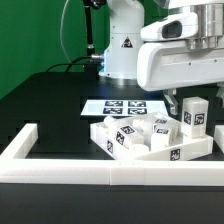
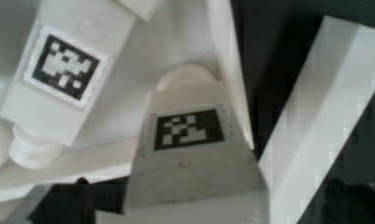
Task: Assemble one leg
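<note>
Right of centre in the exterior view, gripper hangs low over the tray, jaws either side of an upright leg at the tray's right side. Just around it, not yet clenched on it: jaws are still open. Leg sits directly below the gripper with its long axis vertical, so the coming move looks like a straight squeeze and lift. Exterior view alone shows other legs loose in the tray, with the marker board behind on the bench. Wrist view alone shows the leg's tagged face centred between dark fingertips, with neighbours close beside.
</note>
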`<state>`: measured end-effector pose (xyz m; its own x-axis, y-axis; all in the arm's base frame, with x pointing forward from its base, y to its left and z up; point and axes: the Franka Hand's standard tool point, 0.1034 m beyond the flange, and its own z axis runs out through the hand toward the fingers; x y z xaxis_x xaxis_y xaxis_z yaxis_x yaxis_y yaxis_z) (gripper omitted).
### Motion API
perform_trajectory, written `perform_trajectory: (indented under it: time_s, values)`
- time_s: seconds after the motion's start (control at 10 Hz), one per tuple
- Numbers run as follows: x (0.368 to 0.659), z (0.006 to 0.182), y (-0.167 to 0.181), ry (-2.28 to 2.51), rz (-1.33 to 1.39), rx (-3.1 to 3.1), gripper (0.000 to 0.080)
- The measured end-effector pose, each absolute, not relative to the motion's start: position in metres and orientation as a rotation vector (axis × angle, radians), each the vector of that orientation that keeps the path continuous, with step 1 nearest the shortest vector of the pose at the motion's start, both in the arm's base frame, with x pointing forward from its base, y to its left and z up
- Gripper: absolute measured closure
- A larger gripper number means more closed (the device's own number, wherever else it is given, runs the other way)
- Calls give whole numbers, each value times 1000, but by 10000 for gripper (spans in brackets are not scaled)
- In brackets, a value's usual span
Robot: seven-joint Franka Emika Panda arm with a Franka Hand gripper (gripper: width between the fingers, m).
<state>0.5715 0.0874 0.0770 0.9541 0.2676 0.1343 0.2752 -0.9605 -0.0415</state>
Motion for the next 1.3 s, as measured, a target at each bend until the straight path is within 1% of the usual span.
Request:
perform_trajectory:
  time_s: [0.1, 0.2, 0.3, 0.4, 0.5, 1.0, 1.3]
  values:
    - [571, 77, 87, -423, -196, -3046, 310]
    - [571, 77, 87, -423, -196, -3046, 493]
    - [571, 77, 87, -415, -196, -3047, 514]
    - [571, 77, 87, -394, -195, -3048, 514]
    - [571, 77, 87, -267, -190, -3051, 514]
    - [571, 76, 97, 719, -167, -2897, 514]
    - [571, 76, 102, 1133, -137, -2751, 514]
